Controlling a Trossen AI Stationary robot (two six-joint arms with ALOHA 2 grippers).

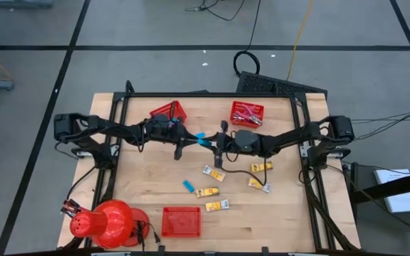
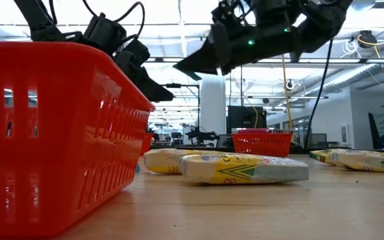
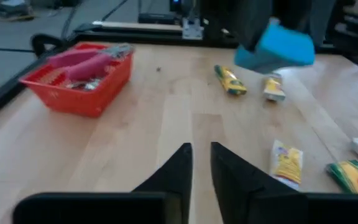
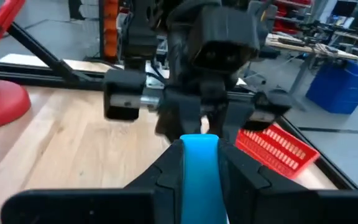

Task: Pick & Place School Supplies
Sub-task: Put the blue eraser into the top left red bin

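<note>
The light-blue block (image 4: 199, 163) is a short, smooth, plain slab, clamped between the right gripper (image 4: 199, 180) fingers up in the air over the middle of the wooden table (image 1: 155, 178); in the high view it pokes out toward the left gripper (image 1: 181, 147); that one sits just beside it, fingers nearly together with a thin gap, gripping nothing; yellow packets (image 1: 214, 173) with white ends lie scattered below, another blue block (image 1: 188, 186) among them; pink-handled tools fill the far red basket (image 1: 248, 114).

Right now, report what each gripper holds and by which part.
The right gripper clamps the light-blue block by one end. The left gripper holds nothing.
</note>
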